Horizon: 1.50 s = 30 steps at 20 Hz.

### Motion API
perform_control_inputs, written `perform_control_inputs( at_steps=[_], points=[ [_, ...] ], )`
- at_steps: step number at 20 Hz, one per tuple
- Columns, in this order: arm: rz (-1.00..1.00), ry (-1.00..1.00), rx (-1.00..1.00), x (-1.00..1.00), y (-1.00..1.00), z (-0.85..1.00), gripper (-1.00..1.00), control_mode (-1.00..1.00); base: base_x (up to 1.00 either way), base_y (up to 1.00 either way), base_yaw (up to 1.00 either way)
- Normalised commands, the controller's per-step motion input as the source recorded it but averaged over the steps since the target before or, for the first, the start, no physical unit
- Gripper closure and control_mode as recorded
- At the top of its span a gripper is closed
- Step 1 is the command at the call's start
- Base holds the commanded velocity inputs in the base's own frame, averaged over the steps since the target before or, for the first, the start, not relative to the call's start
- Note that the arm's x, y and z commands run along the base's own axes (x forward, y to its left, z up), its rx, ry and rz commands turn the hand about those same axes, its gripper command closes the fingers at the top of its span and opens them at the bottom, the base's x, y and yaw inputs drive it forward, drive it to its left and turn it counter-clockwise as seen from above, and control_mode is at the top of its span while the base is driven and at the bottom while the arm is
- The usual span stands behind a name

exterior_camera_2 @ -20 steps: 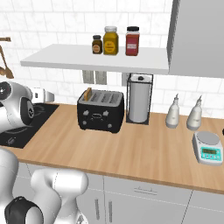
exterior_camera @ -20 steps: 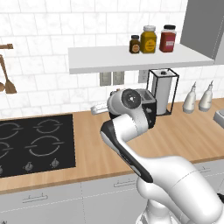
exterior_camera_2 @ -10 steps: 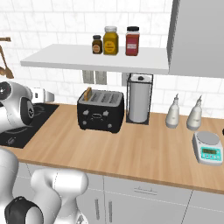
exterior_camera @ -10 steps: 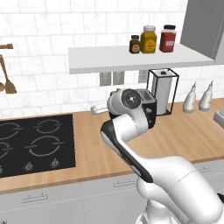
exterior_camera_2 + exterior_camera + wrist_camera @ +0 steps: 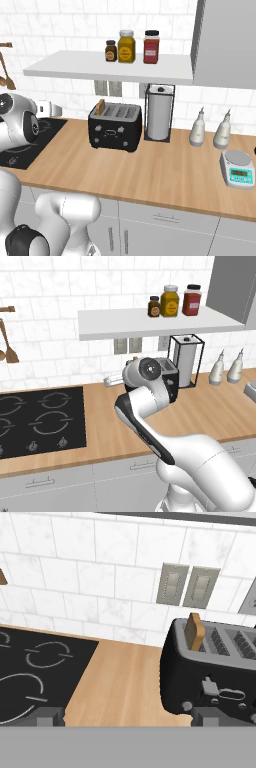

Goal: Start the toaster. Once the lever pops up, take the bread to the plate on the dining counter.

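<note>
Gripper (image 5: 122, 714) spread wide and empty, facing the toaster (image 5: 115, 127).
Bread (image 5: 193, 632) stood upright in the leftmost slot; stovetop (image 5: 35, 672) lay beside.

toaster (image 5: 169, 382) mostly behind the arm
</note>
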Motion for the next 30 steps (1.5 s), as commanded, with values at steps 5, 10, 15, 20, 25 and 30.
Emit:
perform_control_inputs(
  at_steps=[5, 10, 15, 20, 25, 30],
  points=[
    [0.00, 0.00, 0.00, 0.00, 0.00, 0.00, -1.00, -1.00, 0.00, 0.00, 0.00],
    [0.00, 0.00, 0.00, 0.00, 0.00, 0.00, -1.00, -1.00, 0.00, 0.00, 0.00],
    [0.00, 0.00, 0.00, 0.00, 0.00, 0.00, -1.00, -1.00, 0.00, 0.00, 0.00],
    [0.00, 0.00, 0.00, 0.00, 0.00, 0.00, -1.00, -1.00, 0.00, 0.00, 0.00],
    [0.00, 0.00, 0.00, 0.00, 0.00, 0.00, -1.00, -1.00, 0.00, 0.00, 0.00],
    [0.00, 0.00, 0.00, 0.00, 0.00, 0.00, -1.00, -1.00, 0.00, 0.00, 0.00]
  ],
)
